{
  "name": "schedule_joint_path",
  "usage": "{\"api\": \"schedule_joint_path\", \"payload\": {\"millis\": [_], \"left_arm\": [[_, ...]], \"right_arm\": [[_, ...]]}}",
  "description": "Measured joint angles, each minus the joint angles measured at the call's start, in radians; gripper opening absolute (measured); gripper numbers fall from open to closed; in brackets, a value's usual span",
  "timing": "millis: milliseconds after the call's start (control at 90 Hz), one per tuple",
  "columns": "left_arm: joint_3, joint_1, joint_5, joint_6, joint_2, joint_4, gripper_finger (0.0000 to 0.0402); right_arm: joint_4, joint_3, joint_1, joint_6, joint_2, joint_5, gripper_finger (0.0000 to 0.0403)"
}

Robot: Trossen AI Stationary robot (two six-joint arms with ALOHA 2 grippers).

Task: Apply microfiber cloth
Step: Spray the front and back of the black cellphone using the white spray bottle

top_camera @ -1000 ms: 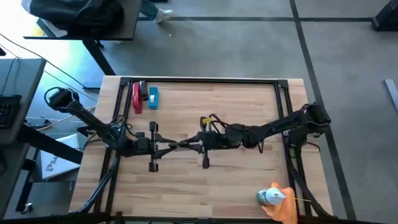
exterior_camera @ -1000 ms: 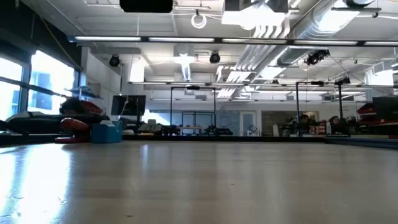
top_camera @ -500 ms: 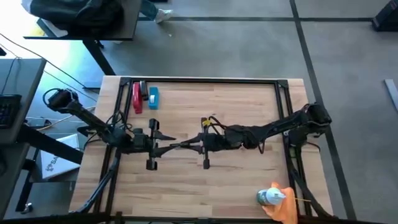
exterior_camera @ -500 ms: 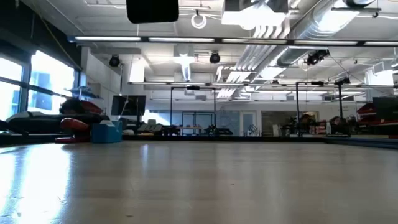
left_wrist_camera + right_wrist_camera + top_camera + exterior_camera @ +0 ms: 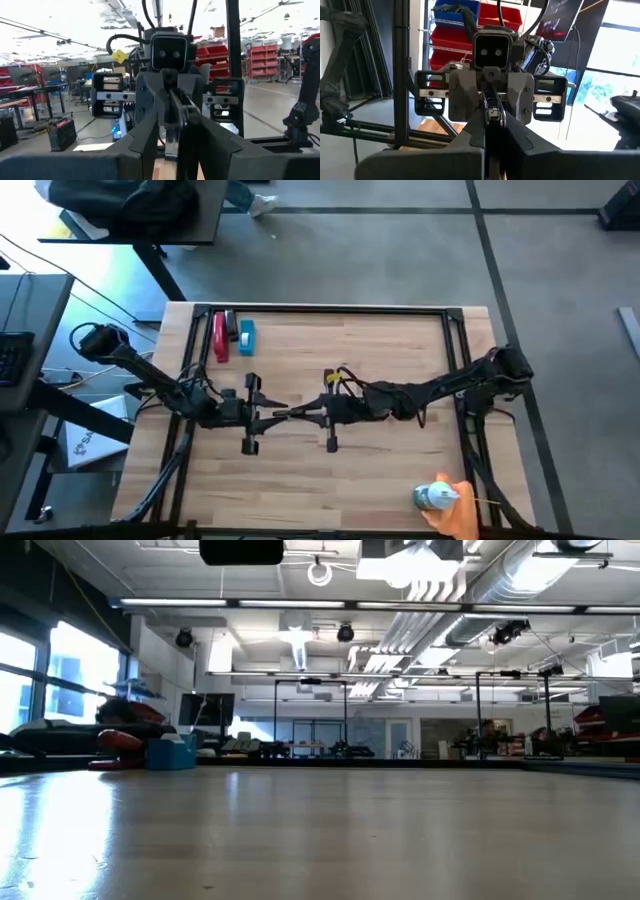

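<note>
Your two arms meet nose to nose over the middle of the table (image 5: 385, 345). In the high view, the left gripper (image 5: 282, 414) reaches in from the left of the frame and the right gripper (image 5: 301, 413) from the right. Their tips come together just left of the frame's centre.

Your left wrist view looks along its own two dark fingers (image 5: 146, 145), which reach forward with the jaws parted. A thin strip of wood shows between them lower down. Straight ahead is the other arm's wrist camera, filling the centre of the frame. Your right wrist view shows nearly the same thing mirrored. Its fingers (image 5: 470, 145) run up the middle and close to a tip, jaws together, right in front of the left arm's camera. You cannot tell from either view whether the two sets of tips actually touch.

The cloth (image 5: 463, 516) is well away from both grippers, at the lower right of the high view on the table's near right corner. The spray bottle (image 5: 433, 498) lies on its left part.

A red thing (image 5: 220, 338) and a blue thing (image 5: 246, 338) sit side by side at the table's upper left. In the low view you get mostly bare tabletop, with those two things at its left end and a dark piece of an arm (image 5: 241, 550) at the top edge.
</note>
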Motion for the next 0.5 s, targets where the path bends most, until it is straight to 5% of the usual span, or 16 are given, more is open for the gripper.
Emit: {"api": "schedule_joint_path", "payload": {"millis": [500], "left_arm": [[0.000,-0.001,0.002,-0.001,0.000,0.001,0.0094]], "right_arm": [[0.002,-0.001,0.008,0.007,0.000,0.004,0.0001]]}}
